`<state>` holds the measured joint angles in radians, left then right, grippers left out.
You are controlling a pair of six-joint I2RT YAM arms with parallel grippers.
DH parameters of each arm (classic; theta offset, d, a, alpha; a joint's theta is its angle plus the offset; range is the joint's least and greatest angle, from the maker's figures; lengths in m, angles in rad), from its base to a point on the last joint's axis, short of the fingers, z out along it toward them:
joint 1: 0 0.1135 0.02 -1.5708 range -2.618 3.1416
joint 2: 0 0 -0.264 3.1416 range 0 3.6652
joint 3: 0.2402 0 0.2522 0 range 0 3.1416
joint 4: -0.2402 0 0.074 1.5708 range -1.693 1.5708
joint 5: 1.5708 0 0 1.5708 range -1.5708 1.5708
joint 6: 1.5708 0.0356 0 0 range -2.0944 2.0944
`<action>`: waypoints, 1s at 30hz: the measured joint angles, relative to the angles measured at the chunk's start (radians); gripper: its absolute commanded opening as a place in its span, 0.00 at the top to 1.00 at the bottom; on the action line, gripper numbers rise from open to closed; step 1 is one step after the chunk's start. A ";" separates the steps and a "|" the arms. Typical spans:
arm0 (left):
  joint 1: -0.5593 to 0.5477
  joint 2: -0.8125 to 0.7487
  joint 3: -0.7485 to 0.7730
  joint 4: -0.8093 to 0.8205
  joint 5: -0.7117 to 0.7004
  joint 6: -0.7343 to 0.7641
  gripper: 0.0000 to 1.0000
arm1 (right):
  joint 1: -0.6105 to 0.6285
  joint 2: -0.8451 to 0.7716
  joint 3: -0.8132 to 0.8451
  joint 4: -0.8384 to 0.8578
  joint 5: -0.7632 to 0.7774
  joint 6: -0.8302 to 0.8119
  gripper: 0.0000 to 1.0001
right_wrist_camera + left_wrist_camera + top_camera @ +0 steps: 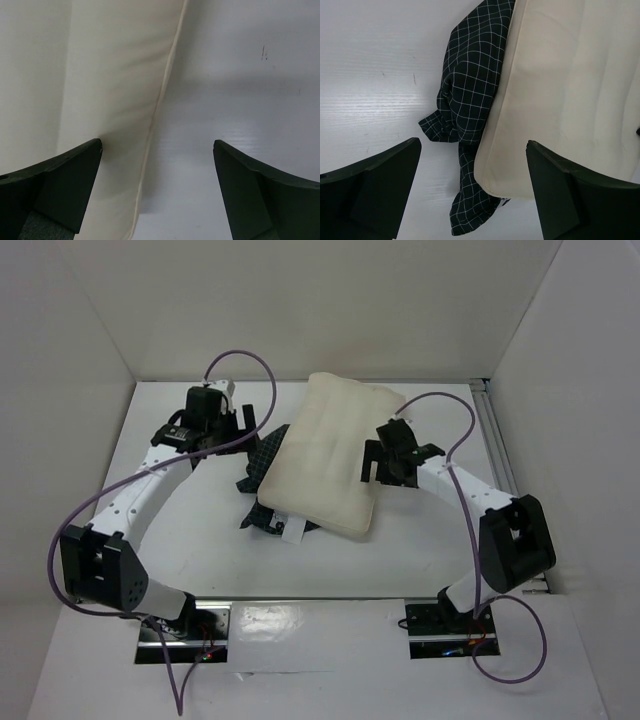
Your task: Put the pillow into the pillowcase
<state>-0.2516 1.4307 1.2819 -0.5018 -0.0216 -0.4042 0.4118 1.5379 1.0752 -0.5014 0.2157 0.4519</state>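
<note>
Two sets of jaws stand spread wide with nothing in them, so we judge the job hardly started.

In the top view, the pillow (pixel 325 455) lies bare on the table (pixel 200 540), between the left gripper (pixel 243 428) and the right gripper (pixel 368 462), each facing one of its long sides. The pillowcase (pixel 262 458) is crumpled under the pillow's flank on the left gripper's side. It shows just ahead of those jaws and again past the pillow's near corner. No part of the pillow is inside it, so finding the mouth, opening it and feeding the pillow in all remain, as we read it. The pillow's long axis runs from far to near, crosswise to both grippers, with its near end angled slightly toward the left arm. A small white tag (pixel 293 531) pokes out at that near end.

In the left wrist view, the pillowcase (pixel 470 85) sits bunched and twisted in the gap between the open fingers. The pillow (pixel 560 100) overlaps it and fills the space ahead of the right-hand finger. We cannot tell where the case's opening lies.

In the right wrist view, the pillow's long edge runs straight away from the jaws. The cushion lies ahead of the left-hand finger, and bare table ahead of the right-hand one. We cannot tell whether the left-hand finger touches the pillow.
</note>
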 measured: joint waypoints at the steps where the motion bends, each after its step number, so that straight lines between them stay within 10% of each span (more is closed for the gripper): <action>1: 0.010 0.006 0.002 -0.002 0.005 -0.008 0.01 | 0.000 -0.015 -0.023 0.007 -0.013 0.000 0.01; 10: 0.136 0.210 0.012 0.028 0.167 -0.090 0.02 | -0.030 -0.013 -0.113 0.208 -0.222 0.039 0.04; 14: 0.140 0.365 0.056 0.069 0.293 -0.110 0.25 | -0.037 0.068 -0.146 0.355 -0.351 0.082 0.71; 15: 0.140 0.408 0.072 0.082 0.323 -0.118 0.52 | -0.041 0.077 -0.145 0.371 -0.365 0.090 1.00; 17: 0.138 0.468 0.083 0.099 0.362 -0.137 0.97 | -0.046 0.084 -0.124 0.366 -0.369 0.105 1.00; 18: 0.138 0.487 0.082 0.099 0.376 -0.146 1.00 | -0.047 0.086 -0.102 0.342 -0.354 0.104 1.00; 28: 0.192 0.430 0.036 0.142 0.475 -0.175 1.00 | -0.161 -0.072 0.092 0.045 0.056 -0.014 1.00; 30: 0.205 0.408 0.036 0.144 0.481 -0.175 1.00 | -0.184 -0.118 0.104 -0.002 0.169 -0.043 0.71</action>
<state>-0.0467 1.8389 1.3182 -0.3576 0.4591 -0.5797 0.2279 1.4197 1.1793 -0.5037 0.3851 0.4088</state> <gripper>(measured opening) 0.028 0.060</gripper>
